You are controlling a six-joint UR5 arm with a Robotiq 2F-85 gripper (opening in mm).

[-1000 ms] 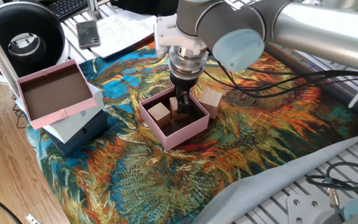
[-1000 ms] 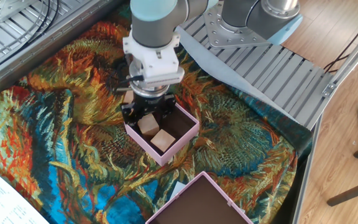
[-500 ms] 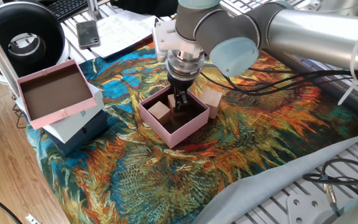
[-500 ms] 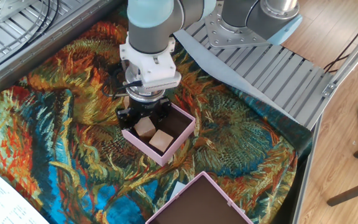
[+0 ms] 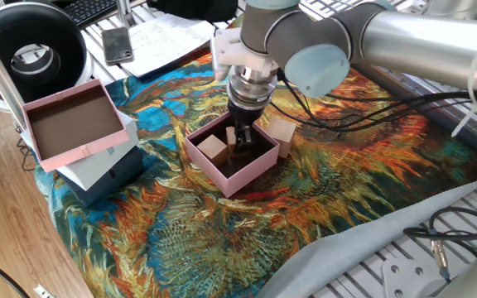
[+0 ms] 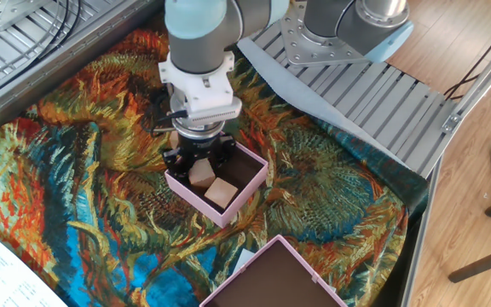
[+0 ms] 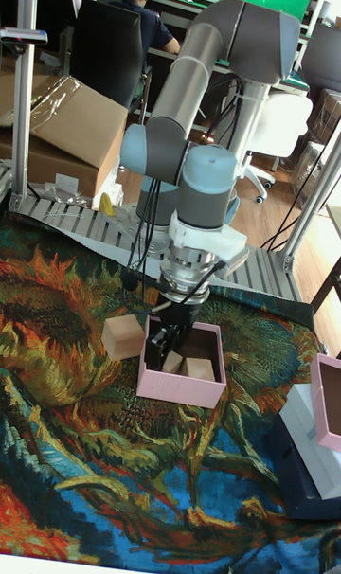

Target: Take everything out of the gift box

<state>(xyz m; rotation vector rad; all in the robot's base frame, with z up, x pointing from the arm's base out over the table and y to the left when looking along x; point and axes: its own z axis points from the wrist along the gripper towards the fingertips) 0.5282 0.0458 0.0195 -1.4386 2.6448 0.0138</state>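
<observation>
On the sunflower-print cloth [image 5: 321,190], the gripper [image 6: 199,164] reaches into the gift box [image 6: 244,189], apparently pinching one cube [image 6: 200,173]; lifting crookedly could drag the box along.

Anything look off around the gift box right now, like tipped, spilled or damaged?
Nothing stands out. The gift box sits flat and undamaged on the cloth. Two cubes remain inside, one cube stands upright outside beside its wall. The claw is down inside the box at the second cube.

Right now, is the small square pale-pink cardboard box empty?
No. The gift box holds two tan wooden cubes; a third cube sits outside on the cloth.
</observation>
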